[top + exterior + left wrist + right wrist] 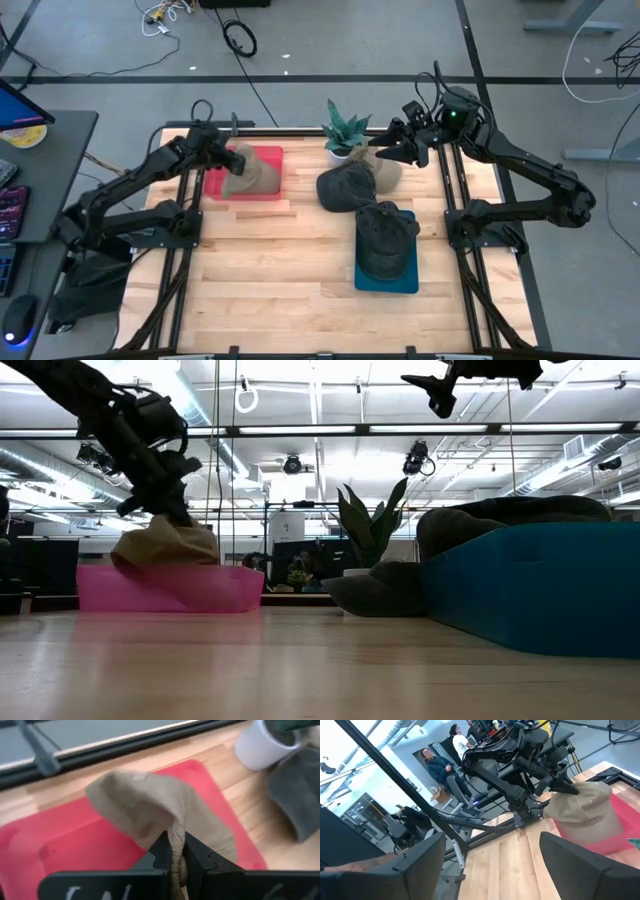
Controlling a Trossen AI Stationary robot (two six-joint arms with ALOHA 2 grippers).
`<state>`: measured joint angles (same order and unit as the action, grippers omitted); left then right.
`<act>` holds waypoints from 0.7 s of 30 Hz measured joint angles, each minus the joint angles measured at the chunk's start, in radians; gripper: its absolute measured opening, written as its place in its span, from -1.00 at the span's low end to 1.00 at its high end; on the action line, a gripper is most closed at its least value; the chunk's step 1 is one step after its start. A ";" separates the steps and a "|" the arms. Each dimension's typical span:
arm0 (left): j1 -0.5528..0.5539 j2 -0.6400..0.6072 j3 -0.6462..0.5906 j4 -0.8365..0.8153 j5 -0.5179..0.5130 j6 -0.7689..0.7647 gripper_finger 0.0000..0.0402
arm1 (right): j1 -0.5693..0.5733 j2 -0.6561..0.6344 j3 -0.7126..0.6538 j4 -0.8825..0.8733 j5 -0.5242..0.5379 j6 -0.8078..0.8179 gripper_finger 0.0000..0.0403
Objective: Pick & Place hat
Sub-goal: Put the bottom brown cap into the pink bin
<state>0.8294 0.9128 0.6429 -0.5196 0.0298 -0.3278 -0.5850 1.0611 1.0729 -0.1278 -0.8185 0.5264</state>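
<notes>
A pale wooden desk (300,260) is sitting in a bright workshop, with people standing about beyond it. The left hand (177,862) is pinching a fold of the tan hat (248,170) tight between its fingers, the hat hanging just beneath it and sagging into the red tray (268,188) directly below. Off to that hand's far side, a potted plant (343,132) is standing beside a dark grey hat (347,187) lying on the desk, and another dark hat (385,236) is resting on the blue tray (386,279). The right hand (392,143) is hovering high up just to the right of the plant, fingers spread wide, gripping nothing.
</notes>
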 joint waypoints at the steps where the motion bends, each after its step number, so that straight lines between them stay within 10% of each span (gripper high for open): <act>1: 0.010 0.000 -0.008 -0.002 0.000 -0.005 -0.88 | 0.000 0.000 0.000 0.000 0.000 0.005 0.60; 21: 0.095 0.003 -0.055 0.181 0.064 -0.140 -0.88 | 0.000 0.000 0.000 0.001 0.036 0.012 0.60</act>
<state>0.9240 0.9161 0.5884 -0.3389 0.0934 -0.4680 -0.5854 1.0611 1.0733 -0.1268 -0.7828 0.5383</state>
